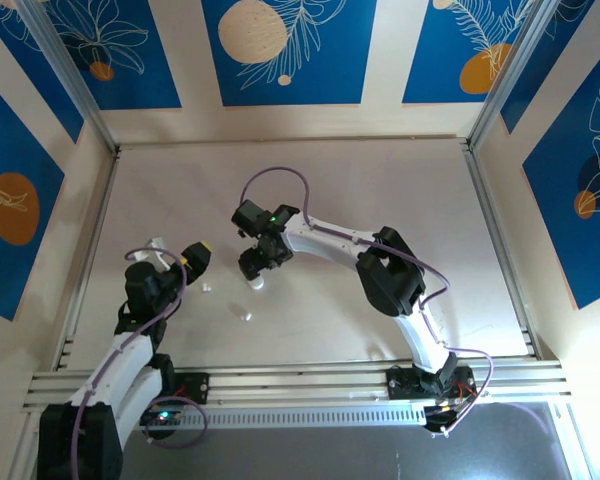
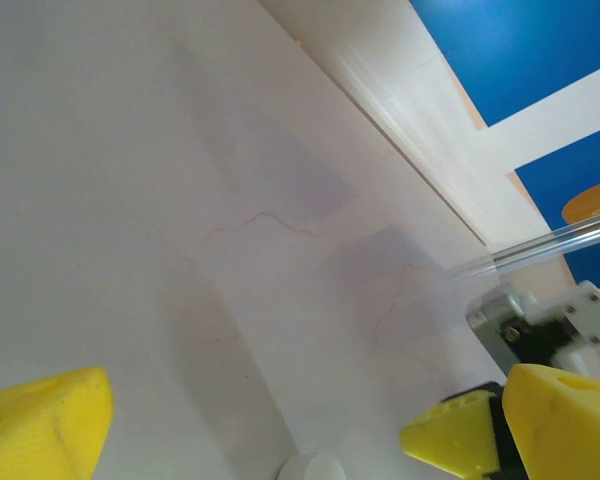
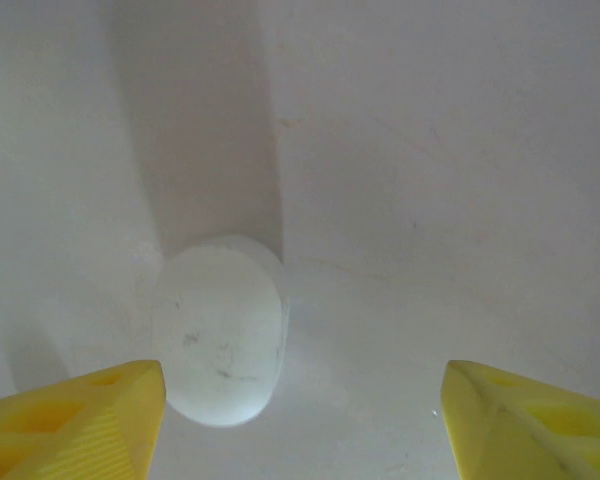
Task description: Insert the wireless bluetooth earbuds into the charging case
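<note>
Charging case (image 3: 223, 335) — white, pebble-shaped — lies on the table (image 3: 460, 200) between the parted fingers of the right gripper (image 3: 300, 420). It sits untouched, off toward the picture-left finger, its long axis across their closing line. The left gripper (image 2: 250, 430), fingers wide apart, hangs farther off. Two tiny white specks — probably earbuds (image 1: 243, 314) — lie near the case; nothing seems to stand in the way.

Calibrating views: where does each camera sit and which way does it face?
Top external: overhead behind the bases, looking down at the table; left arm and right arm show.
Left wrist: on the left arm, facing tabletop and blue-panelled wall; yellow left fingers show.
Right wrist: on the right arm, facing down onto a white pebble-shaped plastic case ahead of yellow right fingers.
Shared: top view also shows that case.
</note>
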Robot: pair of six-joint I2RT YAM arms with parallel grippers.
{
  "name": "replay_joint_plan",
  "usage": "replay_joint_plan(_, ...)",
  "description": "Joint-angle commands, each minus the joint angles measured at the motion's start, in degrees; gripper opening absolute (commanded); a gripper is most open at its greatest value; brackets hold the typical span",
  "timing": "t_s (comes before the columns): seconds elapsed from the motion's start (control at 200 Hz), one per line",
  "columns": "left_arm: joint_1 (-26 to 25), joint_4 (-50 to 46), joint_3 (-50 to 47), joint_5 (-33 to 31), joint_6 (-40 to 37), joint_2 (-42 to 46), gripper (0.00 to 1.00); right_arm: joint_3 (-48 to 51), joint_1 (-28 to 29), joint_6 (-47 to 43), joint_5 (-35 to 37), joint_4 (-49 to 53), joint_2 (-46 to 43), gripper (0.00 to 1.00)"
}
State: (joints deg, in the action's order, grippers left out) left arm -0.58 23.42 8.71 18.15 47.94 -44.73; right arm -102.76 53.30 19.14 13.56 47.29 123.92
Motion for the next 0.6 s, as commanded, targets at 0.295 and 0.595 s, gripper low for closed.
replay_joint_plan(0.295,1.0,1.9,-0.9,2.1,1.0,1.0,1.00,-6.3,1.1,-1.9,-2.7,4.5,5.3,0.70)
replay_joint_plan(0.595,1.0,2.2,-0.9,2.2,1.1,1.0,1.00,-9.1,2.4,-1.6,-2.1,6.1,8.2,0.71)
